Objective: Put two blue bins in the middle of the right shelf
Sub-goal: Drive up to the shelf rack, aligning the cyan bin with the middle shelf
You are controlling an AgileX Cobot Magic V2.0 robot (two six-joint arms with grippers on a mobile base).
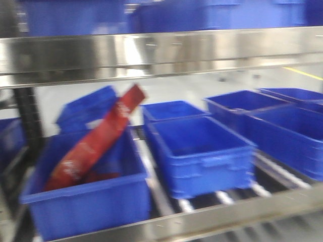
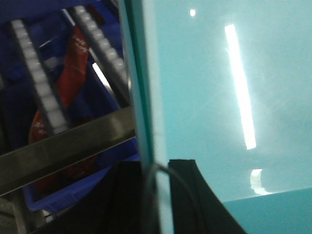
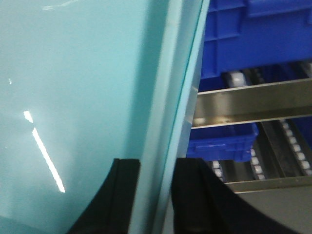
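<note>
Shelf level ahead, roller track, several blue bins in rows. Nearest empty bin (image 1: 201,151) centre, rim lip all round; left bin (image 1: 86,194) holding a red packet (image 1: 96,138) leaning out. More bins (image 1: 282,126) to the right. Rigid moulded plastic, probably light when empty, smooth walls likely slippery; best hold under the rim lip on the short ends. Left gripper (image 2: 163,195) and right gripper (image 3: 156,195): only dark finger bases visible, opening impossible to tell, each holding a light-blue bin wall.

We see a steel rail (image 1: 151,53) low over the blue bins (image 1: 202,151); a red bag (image 1: 96,141) sticks out of the left bin (image 1: 86,201).
</note>
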